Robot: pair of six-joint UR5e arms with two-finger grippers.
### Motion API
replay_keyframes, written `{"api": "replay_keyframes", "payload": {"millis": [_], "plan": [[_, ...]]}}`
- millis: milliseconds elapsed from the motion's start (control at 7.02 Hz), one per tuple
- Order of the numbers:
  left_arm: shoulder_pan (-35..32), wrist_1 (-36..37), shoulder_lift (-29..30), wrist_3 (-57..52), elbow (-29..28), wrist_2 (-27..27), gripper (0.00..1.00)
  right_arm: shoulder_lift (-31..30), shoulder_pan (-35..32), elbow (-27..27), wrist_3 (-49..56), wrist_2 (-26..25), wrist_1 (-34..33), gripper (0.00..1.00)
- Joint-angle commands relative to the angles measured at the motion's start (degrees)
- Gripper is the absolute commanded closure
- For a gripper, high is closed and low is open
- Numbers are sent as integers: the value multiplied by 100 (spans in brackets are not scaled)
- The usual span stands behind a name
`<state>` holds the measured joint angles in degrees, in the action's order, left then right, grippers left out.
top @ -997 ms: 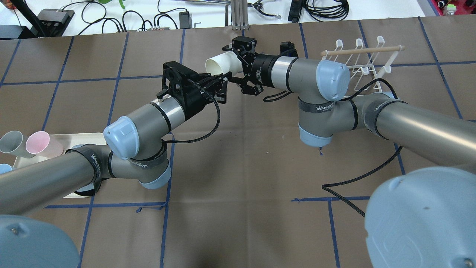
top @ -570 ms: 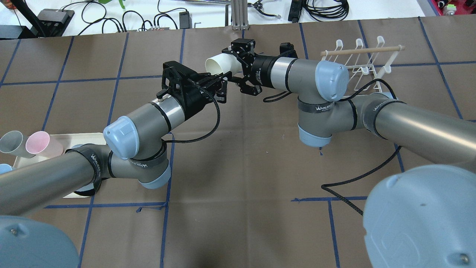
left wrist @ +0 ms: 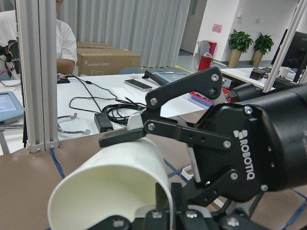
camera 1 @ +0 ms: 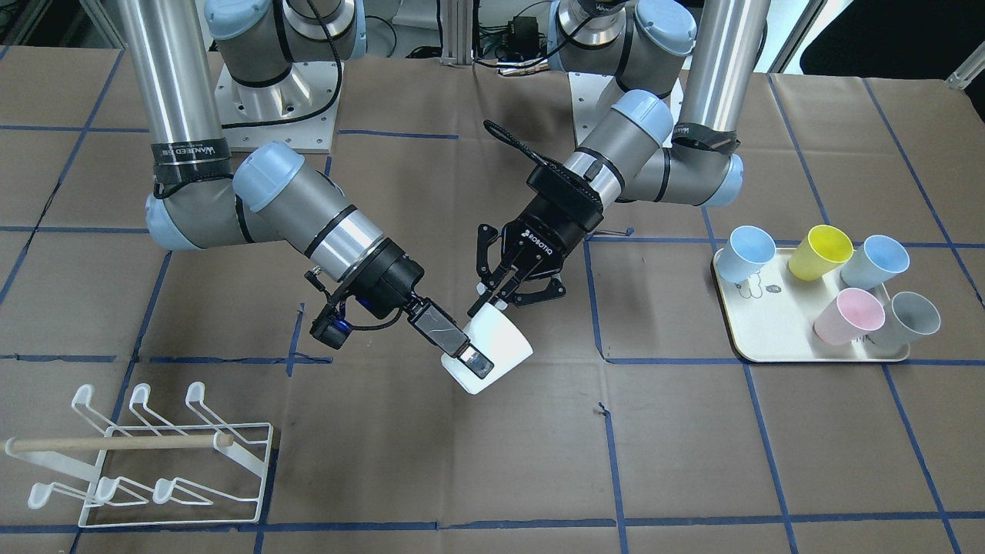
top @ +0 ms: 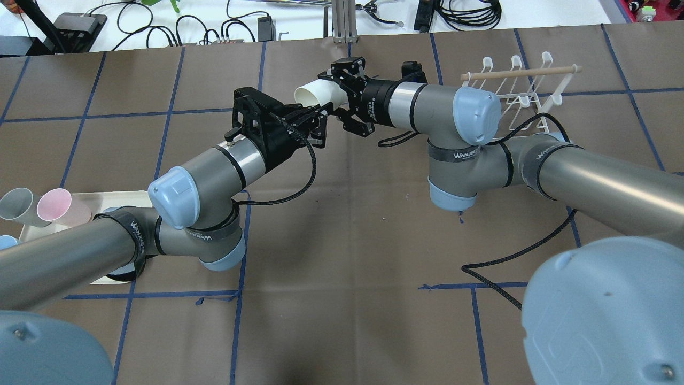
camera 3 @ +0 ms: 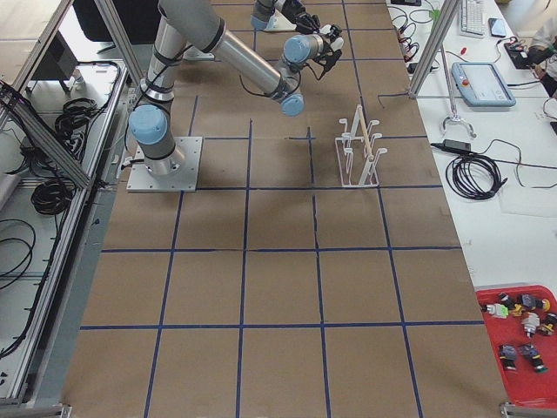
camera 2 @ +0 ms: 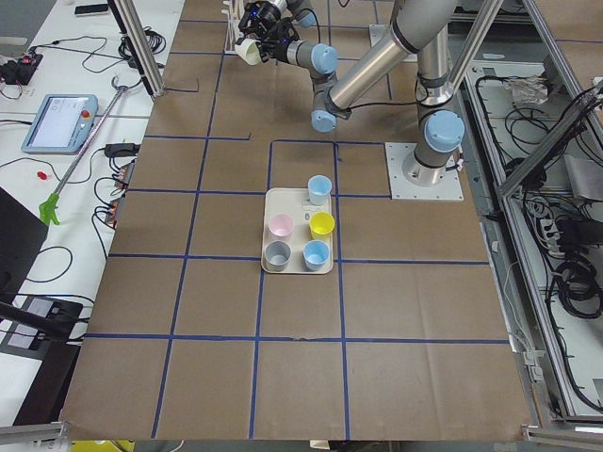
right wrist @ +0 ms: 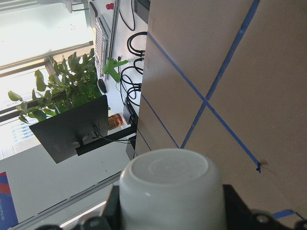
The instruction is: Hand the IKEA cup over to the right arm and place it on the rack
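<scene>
the white cup (camera 1: 500,346) hangs in the air over the middle of the desk (camera 1: 462,477), tipped on its side. the left fingers (camera 1: 504,288) pinch its rim. the right fingers (camera 1: 450,338) look pressed on its sides. i think both hold it so it cannot fall while it is passed. it is plain, smooth and wider at the mouth. the rack (camera 1: 115,444) stands well apart.
</scene>
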<state>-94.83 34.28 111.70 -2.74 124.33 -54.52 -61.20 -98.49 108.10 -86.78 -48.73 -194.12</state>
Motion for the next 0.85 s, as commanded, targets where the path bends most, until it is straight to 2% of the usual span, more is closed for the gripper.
{"api": "replay_keyframes", "payload": {"millis": [0, 142, 570, 712], "plan": [[0, 0, -7, -7, -31, -164, 59, -14, 5, -9, -5, 30, 6, 44], [17, 0, 27, 2, -32, -278, 41, -14, 5, -9, -5, 30, 6, 44], [149, 79, -94, 2, 3, -270, 33, -14, 66, -35, 3, 65, 6, 50], [315, 87, -156, 2, 30, -235, 31, 3, 153, -139, 82, 100, -20, 60]]}}
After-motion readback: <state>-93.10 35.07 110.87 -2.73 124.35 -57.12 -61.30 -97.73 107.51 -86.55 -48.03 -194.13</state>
